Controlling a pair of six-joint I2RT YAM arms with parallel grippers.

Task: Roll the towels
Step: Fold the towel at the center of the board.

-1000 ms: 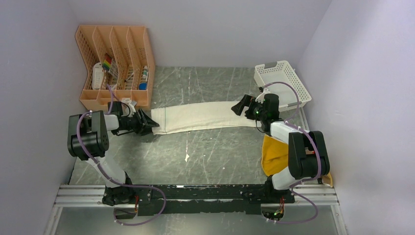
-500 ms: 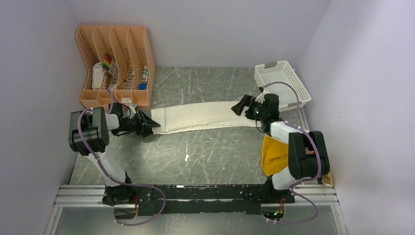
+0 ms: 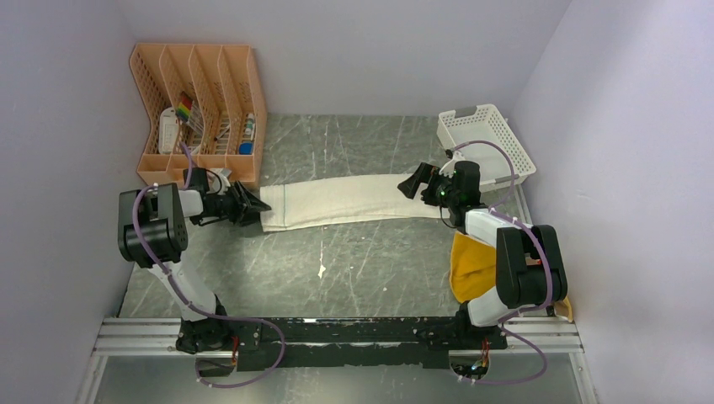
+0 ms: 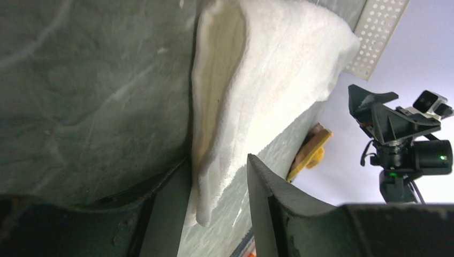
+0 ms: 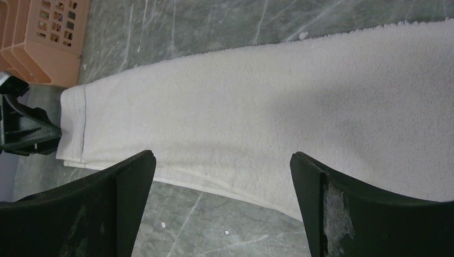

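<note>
The left hand (image 4: 217, 163) is seen low over the tabletop (image 3: 354, 269), its fingers (image 4: 270, 203) spread partway. The left end of the cream towel (image 4: 267, 69) lies between them. A gap shows between the cloth and the right-side finger, so the towel is not pinched. From above, this hand (image 3: 255, 206) is found at the towel's hemmed left edge, pointed along its length. Just behind the hand an orange rack (image 3: 198, 109) is set in the far left corner, with small items stored in its slots.

The right hand (image 5: 222, 158) is held fully spread above the other half of the cream towel (image 5: 278, 101), with nothing gripped. From above, it (image 3: 417, 183) is placed over the towel's right end.

The cream towel (image 3: 349, 200) is laid out flat as a long, narrow strip across the middle of the tabletop, from the rack's front corner to the right hand. It is folded lengthwise, as shown by the doubled edge in the left wrist view.

A yellow towel (image 3: 471, 265) is bunched on the tabletop beside the right arm, near the right wall. A white basket (image 3: 514, 156) is set in the far right corner, just behind the right hand.
</note>
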